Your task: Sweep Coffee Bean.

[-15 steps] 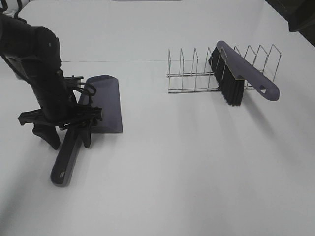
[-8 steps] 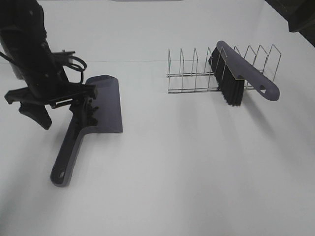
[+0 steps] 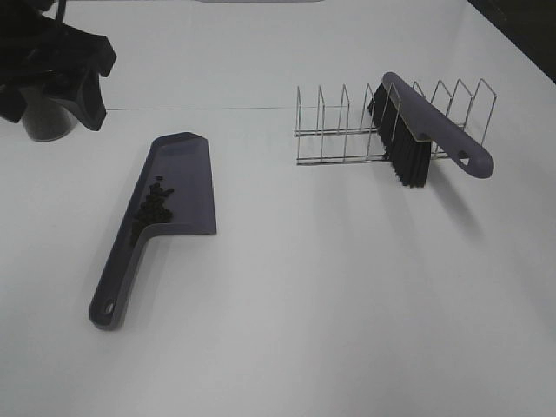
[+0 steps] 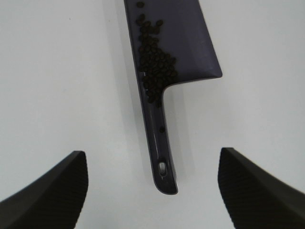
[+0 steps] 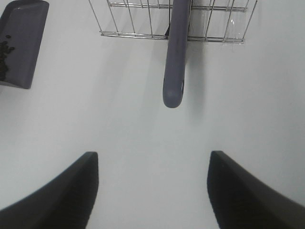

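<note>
The beans [image 4: 155, 67] lie in the dustpan [image 4: 190, 43], ahead of the wide, empty left gripper [image 4: 152, 191]. The right gripper [image 5: 152, 191] is wide too, with bare tabletop [image 5: 143, 124] between it and the brush [image 5: 175, 57]. Only the high view shows the brush bristles [image 3: 407, 156].

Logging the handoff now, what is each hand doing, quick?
Left hand: open, holding nothing, above the dustpan handle.
Right hand: open, holding nothing, facing the brush handle.
</note>
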